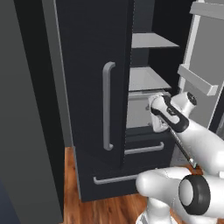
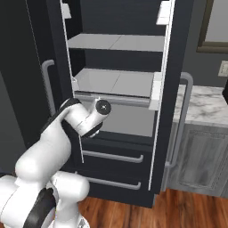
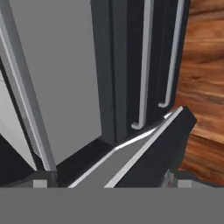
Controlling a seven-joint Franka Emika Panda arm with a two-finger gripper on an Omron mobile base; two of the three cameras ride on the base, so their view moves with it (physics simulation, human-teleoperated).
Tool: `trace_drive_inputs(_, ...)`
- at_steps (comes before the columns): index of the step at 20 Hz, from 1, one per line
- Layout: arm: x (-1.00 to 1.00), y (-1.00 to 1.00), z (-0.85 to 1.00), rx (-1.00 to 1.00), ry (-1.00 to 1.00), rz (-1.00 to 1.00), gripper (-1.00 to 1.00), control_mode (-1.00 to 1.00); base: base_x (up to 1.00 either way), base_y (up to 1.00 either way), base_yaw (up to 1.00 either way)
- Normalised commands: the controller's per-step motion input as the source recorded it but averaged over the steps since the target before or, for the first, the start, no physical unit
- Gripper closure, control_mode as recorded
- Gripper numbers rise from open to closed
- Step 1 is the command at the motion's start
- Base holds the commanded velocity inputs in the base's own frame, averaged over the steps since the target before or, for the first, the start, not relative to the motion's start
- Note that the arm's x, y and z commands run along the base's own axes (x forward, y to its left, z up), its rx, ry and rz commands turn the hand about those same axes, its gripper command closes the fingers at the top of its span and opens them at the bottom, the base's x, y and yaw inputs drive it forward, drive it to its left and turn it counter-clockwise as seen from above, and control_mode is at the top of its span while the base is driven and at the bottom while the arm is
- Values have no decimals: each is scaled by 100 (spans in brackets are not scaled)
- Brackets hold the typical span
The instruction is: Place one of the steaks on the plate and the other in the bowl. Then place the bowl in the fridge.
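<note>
Fridge (image 2: 178, 53) stands tall and black, right door swung open; grey inner shelves (image 2: 118, 42) and white door bins (image 1: 197, 78) visible. Left door also swung open, long grey bar handle (image 1: 107, 105) on it. Two lower drawers (image 2: 113, 171) with horizontal grey bar handles below the open compartment.

Arm reaches from the base toward the open compartment, hand at the level of the lowest shelf, just in front of its edge. Gripper (image 1: 153, 114) points into the fridge at the open front; its fingers are hidden behind the wrist in both base views. Hand view: the two dark fingertips (image 3: 40, 183) sit far apart at the bottom corners, nothing between them — jaws spread wide, holding nothing. That view looks rolled along the drawer fronts, drawer handles (image 3: 144, 65) running lengthwise, wood floor (image 3: 203, 65) beside.

Marble counter (image 2: 202, 104) and grey wood cabinet (image 2: 200, 156) to the right of the fridge.

No readable writing, brand or label on any surface.
</note>
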Motion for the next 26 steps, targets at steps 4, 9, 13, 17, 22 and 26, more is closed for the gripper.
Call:
trace_drive_inputs(4,85,4,-20,7,2,13,-100,-100,0,0,0)
trace_drive_inputs(9,57,14,-18,4,1,18,-100,-100,0,0,0)
trace_drive_inputs(13,39,55,-41,8,4,26,-100,-100,0,0,0)
trace_drive_inputs(17,11,69,-34,4,1,27,-100,-100,0,0,0)
trace_drive_inputs(22,0,61,-28,3,6,28,-100,-100,0,0,0)
trace_drive_inputs(26,-23,67,-17,2,10,28,-100,-100,0,0,0)
